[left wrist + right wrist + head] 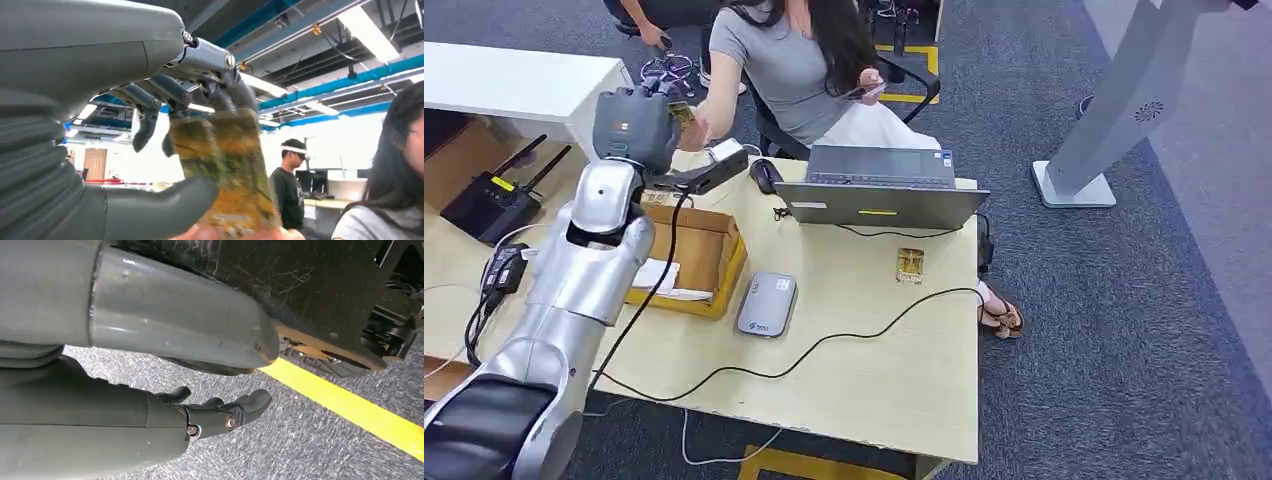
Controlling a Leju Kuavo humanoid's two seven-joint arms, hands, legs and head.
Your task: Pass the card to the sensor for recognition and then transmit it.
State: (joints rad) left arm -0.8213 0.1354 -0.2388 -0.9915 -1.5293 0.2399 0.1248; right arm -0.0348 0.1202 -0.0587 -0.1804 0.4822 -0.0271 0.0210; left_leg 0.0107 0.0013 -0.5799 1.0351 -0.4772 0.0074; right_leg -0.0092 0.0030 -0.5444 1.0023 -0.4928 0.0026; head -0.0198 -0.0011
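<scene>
- My right hand (220, 412) hangs beside my body above grey carpet (310, 450) crossed by a yellow line (350, 407); its fingers are apart and lightly bent, holding nothing.
- My left hand (190, 130) is raised past the far left corner of the table (864, 360); thumb and fingers (150, 117) pinch the card (230, 175), which stands upright between them. In the head view the card (682, 112) shows as a small yellowish patch at the hand (639, 125).
- A person's fingertips (215, 233) touch the card's lower edge; the seated person (794, 60) reaches an arm toward it.
- The card's print is a green and orange blur; no writing can be read.
- On the table, nearest me: a grey sensor (765, 304) with a small unreadable logo, and a black cable (844, 340) running past it.
- Left of the sensor: an open cardboard box (714, 260).
- Farther right: a second yellow card (910, 265) lying flat, well apart from the sensor.
- At the far edge: a laptop (879, 190) with a mouse (766, 175) beside it.
- The near right part of the table is bare; open carpet lies to its right, with a white stand (1124, 100) beyond.
</scene>
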